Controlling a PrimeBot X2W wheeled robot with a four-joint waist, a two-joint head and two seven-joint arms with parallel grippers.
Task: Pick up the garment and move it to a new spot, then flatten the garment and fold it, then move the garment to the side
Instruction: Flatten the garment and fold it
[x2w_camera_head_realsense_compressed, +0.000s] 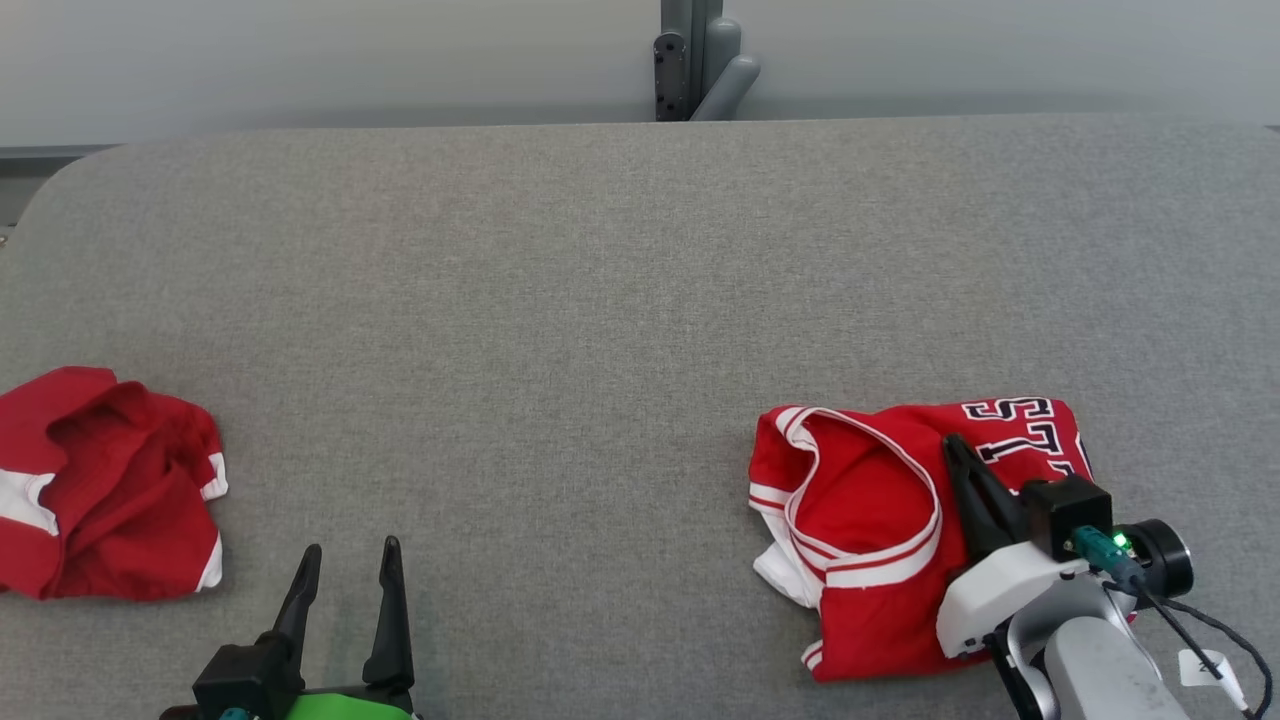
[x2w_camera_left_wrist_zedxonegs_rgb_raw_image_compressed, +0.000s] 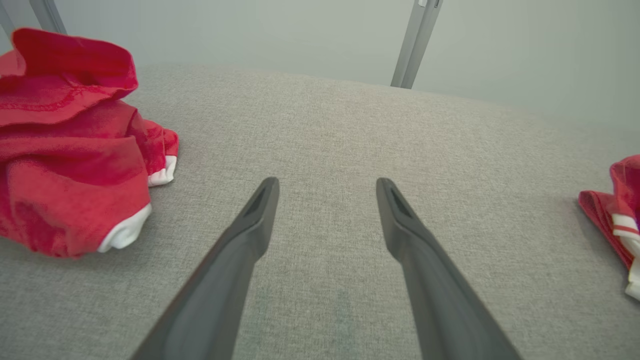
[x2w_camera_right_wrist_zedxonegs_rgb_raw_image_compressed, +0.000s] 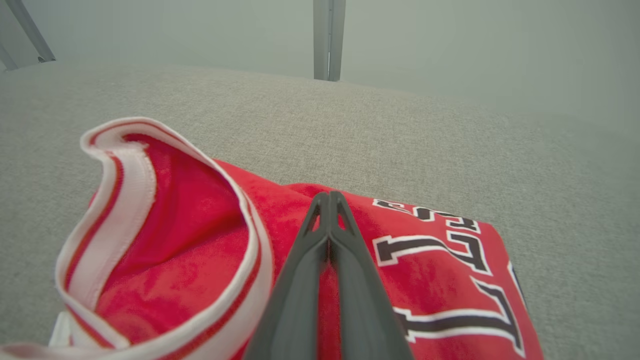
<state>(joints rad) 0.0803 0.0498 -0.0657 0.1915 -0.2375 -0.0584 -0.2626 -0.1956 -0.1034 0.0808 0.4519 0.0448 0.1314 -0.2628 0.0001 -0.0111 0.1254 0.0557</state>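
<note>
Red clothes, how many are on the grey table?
2. A crumpled red garment lies at the robot's left, beside the open left gripper. A folded red jersey lies at its right, beneath the shut right gripper. More may lie outside the views.

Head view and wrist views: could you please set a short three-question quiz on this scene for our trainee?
1. True or false: the left claw stands open over the bare grey table.
2. The right claw, over the lettered jersey, is: A wide open; B shut; C holding a box.
3. On which of the robot's sides lies the crumpled red garment?
Key: 1 true; 2 B; 3 left.
</note>
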